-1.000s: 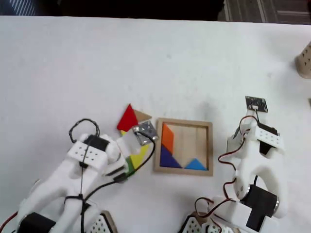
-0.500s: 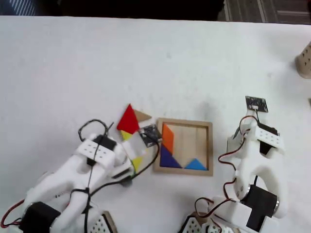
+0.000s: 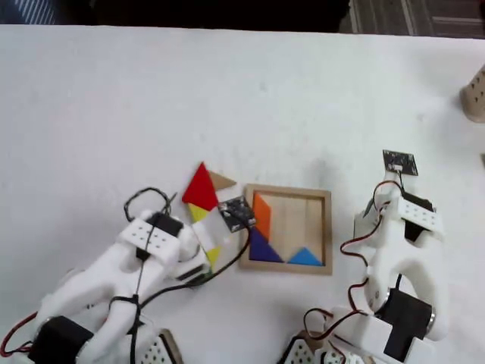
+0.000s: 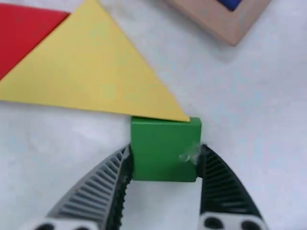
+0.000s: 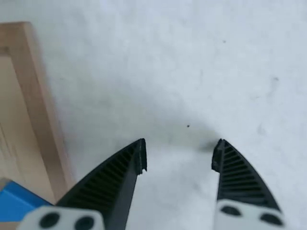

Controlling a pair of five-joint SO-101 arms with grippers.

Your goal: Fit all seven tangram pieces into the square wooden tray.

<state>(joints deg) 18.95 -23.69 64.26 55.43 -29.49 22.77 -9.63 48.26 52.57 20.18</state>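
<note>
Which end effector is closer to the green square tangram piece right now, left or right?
Left. The left end effector clamps the green square tangram piece; the right end effector hangs open above the table, beyond the square wooden tray's opposite side.

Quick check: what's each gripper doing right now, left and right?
Left gripper: closed on the green piece.
Right gripper: open, holding nothing.
</note>
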